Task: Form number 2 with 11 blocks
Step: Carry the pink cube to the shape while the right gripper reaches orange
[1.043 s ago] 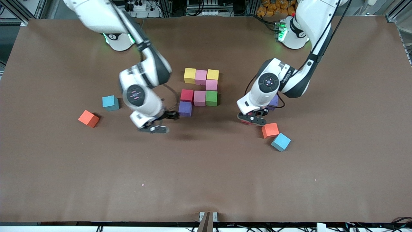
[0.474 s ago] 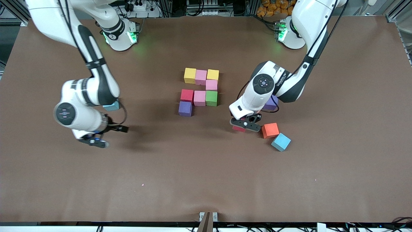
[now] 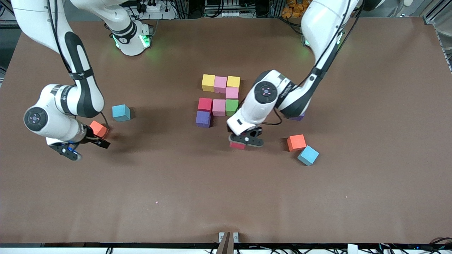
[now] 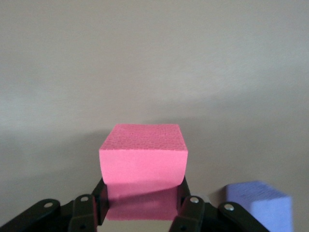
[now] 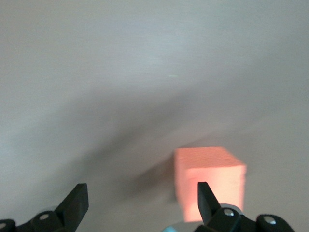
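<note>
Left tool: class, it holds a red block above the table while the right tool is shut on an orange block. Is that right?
Not quite. The right tool is open; the orange block lies beside it, ungripped, as the right wrist view shows. The left tool does hold the red block.

purple cube (image 3: pixel 298 117) — mostly hidden under left arm | red cube (image 3: pixel 237 145) — partly covered by left hand (image 3: pixel 246 140)

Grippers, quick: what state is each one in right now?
Left gripper: shut on the red block, over the table.
Right gripper: open, holding nothing, beside an orange block.
</note>
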